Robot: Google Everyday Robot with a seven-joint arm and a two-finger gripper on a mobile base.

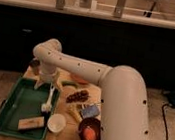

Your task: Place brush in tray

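Note:
The green tray point(14, 103) lies on the left of the wooden table. The white brush point(49, 98) lies along the tray's right side, handle pointing up toward the gripper and dark bristles point(45, 109) by the right rim. My gripper point(48, 85) hangs over the tray's far right corner, just above the top of the handle. Its two fingers stand apart on either side of the handle, so it looks open.
A tan wooden block point(31, 123) lies in the tray's near right corner. A white cup point(56, 123), a dark bowl point(90, 133) holding something orange, a blue packet point(90, 110) and a dark reddish item point(79, 96) crowd the table to the tray's right.

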